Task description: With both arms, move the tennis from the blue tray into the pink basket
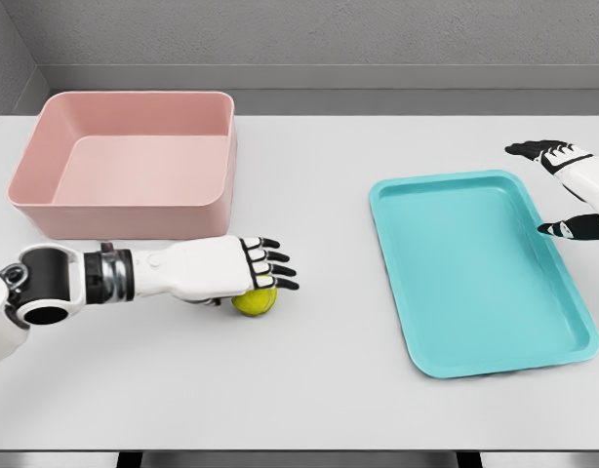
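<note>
A yellow-green tennis ball [257, 301] lies on the white table, in front of the pink basket [134, 203] and well left of the blue tray [480, 268]. My left hand [264, 273] reaches in from the lower left and hovers right over the ball, palm down, covering its top. Its black-tipped fingers [276, 257] stretch out straight past the ball and do not wrap it. My right hand [565, 190] hangs open over the tray's far right rim, holding nothing. The tray holds nothing and so does the basket.
The basket stands at the back left, its front wall just behind my left forearm [143, 273]. The table's front edge [299, 450] runs along the bottom. A grey wall closes the back.
</note>
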`<state>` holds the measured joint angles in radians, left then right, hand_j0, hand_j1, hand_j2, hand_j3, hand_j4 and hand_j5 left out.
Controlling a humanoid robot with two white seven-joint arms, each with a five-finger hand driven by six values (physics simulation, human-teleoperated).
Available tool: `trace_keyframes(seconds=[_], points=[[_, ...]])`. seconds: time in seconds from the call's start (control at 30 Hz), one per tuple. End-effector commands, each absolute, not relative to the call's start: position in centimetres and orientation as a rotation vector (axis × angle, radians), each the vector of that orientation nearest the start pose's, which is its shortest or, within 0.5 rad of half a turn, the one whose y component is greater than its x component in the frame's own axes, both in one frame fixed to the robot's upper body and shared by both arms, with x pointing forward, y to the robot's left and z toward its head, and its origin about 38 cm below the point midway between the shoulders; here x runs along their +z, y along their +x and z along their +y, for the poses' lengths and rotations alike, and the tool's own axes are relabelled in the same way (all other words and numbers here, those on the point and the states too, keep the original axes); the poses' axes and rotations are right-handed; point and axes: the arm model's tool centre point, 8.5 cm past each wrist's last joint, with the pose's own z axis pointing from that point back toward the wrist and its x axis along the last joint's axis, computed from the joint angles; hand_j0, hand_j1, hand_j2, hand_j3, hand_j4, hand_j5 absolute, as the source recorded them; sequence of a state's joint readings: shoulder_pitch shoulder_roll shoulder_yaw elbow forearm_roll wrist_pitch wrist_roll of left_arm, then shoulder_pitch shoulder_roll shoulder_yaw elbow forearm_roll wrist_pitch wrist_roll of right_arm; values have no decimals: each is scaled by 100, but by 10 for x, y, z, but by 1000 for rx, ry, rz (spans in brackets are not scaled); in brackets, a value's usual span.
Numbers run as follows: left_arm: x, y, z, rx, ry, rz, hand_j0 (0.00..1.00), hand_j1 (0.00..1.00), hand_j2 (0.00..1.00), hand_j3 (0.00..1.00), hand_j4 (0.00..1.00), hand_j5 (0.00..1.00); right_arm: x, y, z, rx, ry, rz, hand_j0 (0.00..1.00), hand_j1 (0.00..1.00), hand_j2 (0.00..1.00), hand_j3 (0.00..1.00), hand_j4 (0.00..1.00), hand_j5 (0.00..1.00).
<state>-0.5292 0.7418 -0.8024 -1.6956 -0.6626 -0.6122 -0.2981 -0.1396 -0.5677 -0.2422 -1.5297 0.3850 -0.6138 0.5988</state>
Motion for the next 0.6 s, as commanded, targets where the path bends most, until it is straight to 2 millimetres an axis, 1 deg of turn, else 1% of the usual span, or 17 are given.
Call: trace_keyframes(seconds=[0.0, 0.3, 0.37, 0.47, 0.57], points=[[153, 361, 191, 2783, -287, 1932, 100, 100, 100, 100, 100, 100, 206, 372, -409, 1426, -590, -1626, 100, 100, 100, 100, 100, 100], [150, 362, 192, 2793, -281, 1930, 100, 100, 100, 100, 100, 100, 206, 372, -410, 1426, -591, -1624, 100, 100, 100, 100, 100, 100], [150, 361, 192, 2795, -280, 1928, 92, 92, 92, 92, 92, 92, 207, 372, -409, 1426, -590, -1628, 100, 100, 100, 100, 100, 100], [148, 361, 192, 2806, -276, 1916, 86, 86, 86, 86, 86, 86, 206, 372, -410, 1426, -591, -1624, 100, 100, 100, 100, 100, 100], [147, 360, 192, 2821, -269, 1895, 75, 75, 75, 75, 75, 75, 206, 372, -410, 1425, -590, -1622, 100, 100, 100, 100, 100, 100]])
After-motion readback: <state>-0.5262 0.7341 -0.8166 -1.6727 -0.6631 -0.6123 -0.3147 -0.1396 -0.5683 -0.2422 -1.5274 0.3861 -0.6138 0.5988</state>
